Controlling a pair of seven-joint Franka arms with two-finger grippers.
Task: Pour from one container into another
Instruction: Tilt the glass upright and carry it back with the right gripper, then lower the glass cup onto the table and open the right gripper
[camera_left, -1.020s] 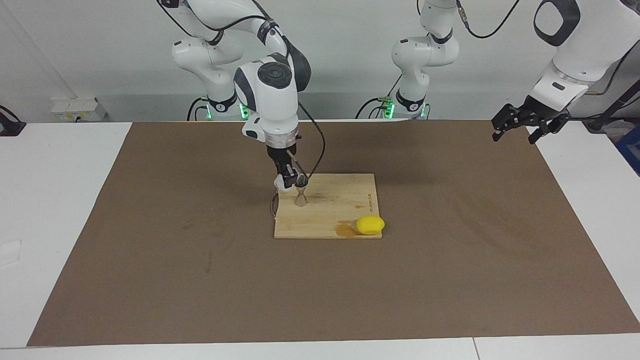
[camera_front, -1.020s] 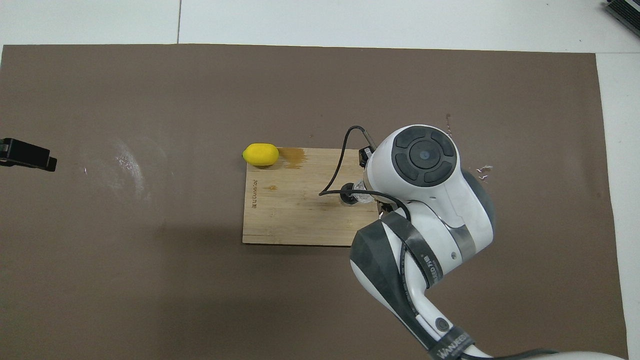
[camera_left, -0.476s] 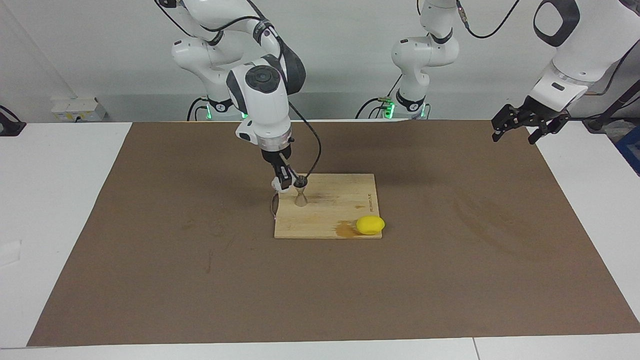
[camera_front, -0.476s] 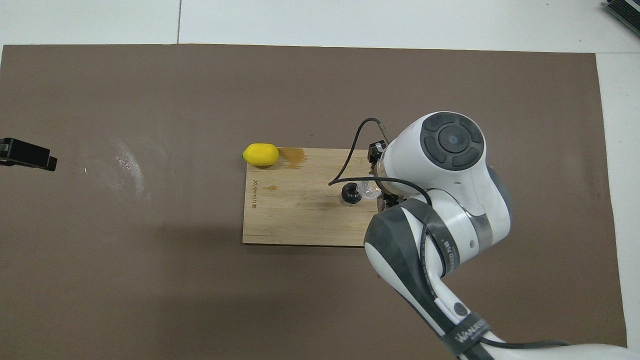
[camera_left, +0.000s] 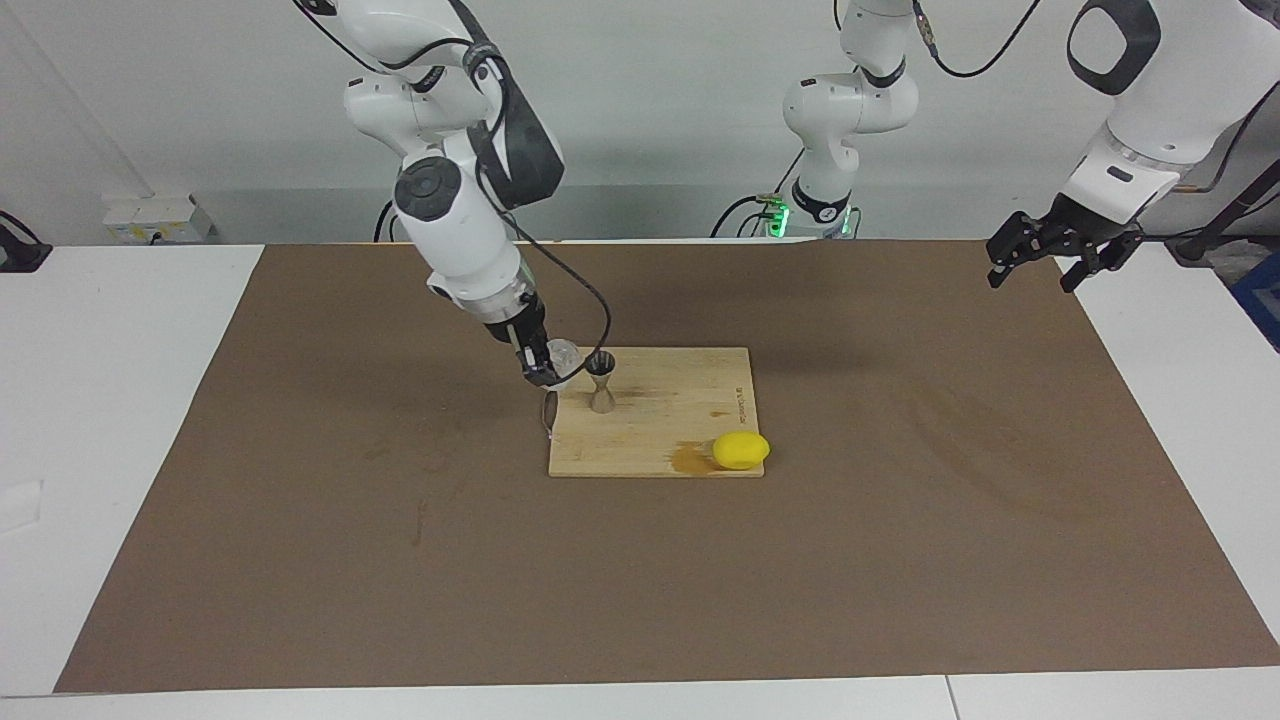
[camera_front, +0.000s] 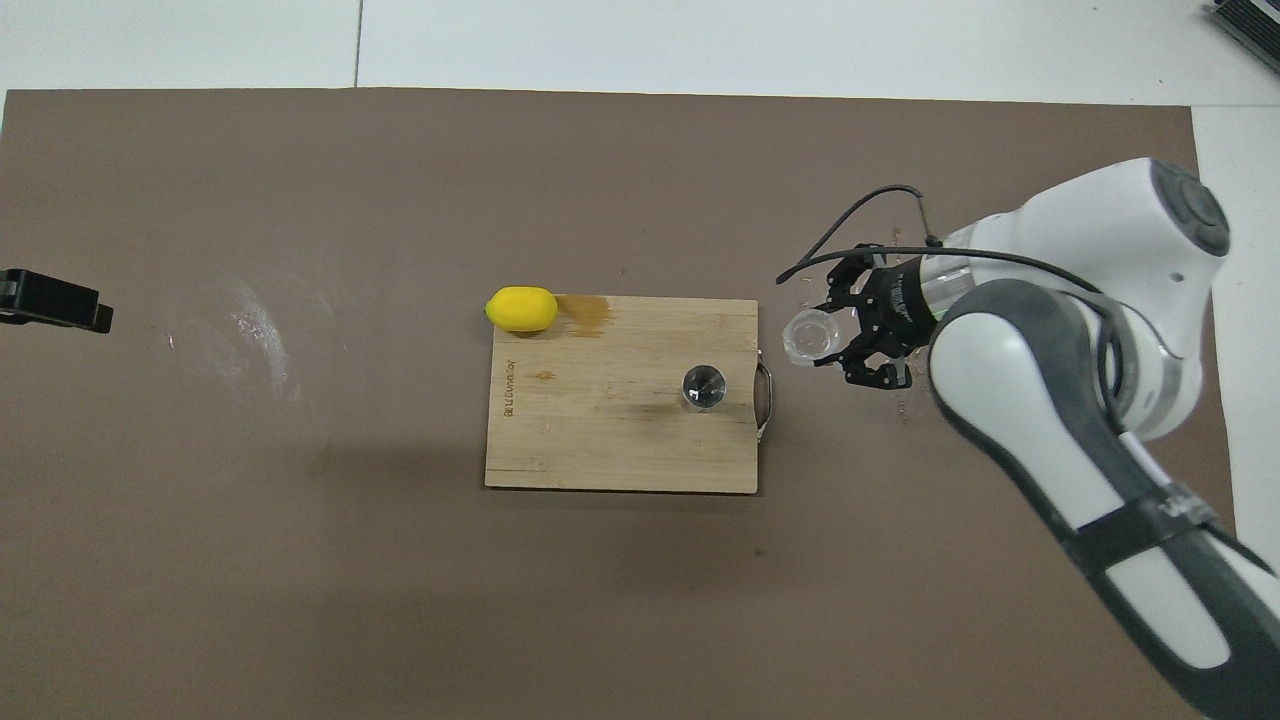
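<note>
1. The right gripper (camera_left: 545, 370) was clamped on the glass cup (camera_left: 562, 356), held in the air over the brown mat (camera_left: 300, 500) just off the cutting board's (camera_left: 660, 440) edge at the right arm's end.
2. In the overhead view the cup (camera_front: 810, 336) was tipped on its side, its mouth facing the board (camera_front: 600, 450).
3. The jigger (camera_left: 602, 381) stood upright on the board, near that same edge and about midway along it; from above its open top (camera_front: 704, 387) lay apart from the cup's mouth, not under it.
4. The deciding relation: the jigger lay toward the left arm's end from the cup, along the line the cup's mouth pointed. Any further pouring would need the cup carried back over the jigger's rim; by my judgement the pour may already be over.
5. The left gripper (camera_left: 1050, 255) waited with fingers apart, over the middle of the mat's edge at the left arm's end.
6. A lemon (camera_left: 741, 450) sat on the board's corner farthest from the robots, beside a stain.
</note>
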